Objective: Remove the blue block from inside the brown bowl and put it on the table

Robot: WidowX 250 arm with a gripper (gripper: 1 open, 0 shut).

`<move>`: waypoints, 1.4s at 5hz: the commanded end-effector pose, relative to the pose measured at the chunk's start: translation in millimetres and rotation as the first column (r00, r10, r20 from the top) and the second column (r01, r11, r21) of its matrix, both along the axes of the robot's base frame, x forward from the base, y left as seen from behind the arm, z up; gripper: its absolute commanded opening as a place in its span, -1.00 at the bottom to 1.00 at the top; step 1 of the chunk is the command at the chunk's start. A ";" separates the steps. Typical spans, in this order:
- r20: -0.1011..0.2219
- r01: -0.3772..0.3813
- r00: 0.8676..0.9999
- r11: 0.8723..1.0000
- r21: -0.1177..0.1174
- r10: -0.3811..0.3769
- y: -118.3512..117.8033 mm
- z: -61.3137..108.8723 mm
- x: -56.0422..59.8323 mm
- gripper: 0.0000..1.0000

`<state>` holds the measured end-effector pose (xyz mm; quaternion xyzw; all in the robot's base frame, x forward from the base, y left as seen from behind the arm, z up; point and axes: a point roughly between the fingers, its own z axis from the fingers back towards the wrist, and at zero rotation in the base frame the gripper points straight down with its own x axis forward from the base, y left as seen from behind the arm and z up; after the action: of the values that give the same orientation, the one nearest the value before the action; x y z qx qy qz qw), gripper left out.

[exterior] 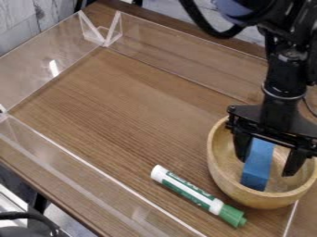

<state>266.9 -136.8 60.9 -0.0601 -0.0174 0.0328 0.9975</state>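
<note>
One blue block (pixel 258 165) in the brown bowl (pixel 225 165), just below the spread, unclenched gripper (pixel 272 141)

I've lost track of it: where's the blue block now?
The bright-blue rectangular block lies inside the round light-brown wooden bowl, lower right in the camera view.

- blue block (pixel 258 165): plain bright blue
- bowl (pixel 228 177): light brown
- surface (pixel 118 106): dark brown, wood-grained
- marker (pixel 196 195): green and white
- pincer (pixel 269 139): black
</note>
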 end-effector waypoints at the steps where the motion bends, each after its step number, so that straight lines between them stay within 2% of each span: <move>1: 0.038 0.007 0.999 1.000 -0.016 -0.007 -5.3 7.3 3.9 1.00; 4: 0.053 0.000 0.999 1.000 -0.021 0.001 -7.4 6.0 3.5 1.00; 6: 0.060 -0.007 0.998 1.000 -0.024 0.008 -8.1 -9.4 4.5 1.00; 7: 0.067 -0.004 0.998 1.000 -0.029 0.006 -7.9 -13.2 4.9 -1.00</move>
<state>267.2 -140.6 38.4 -0.0671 -0.0346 0.0376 0.9964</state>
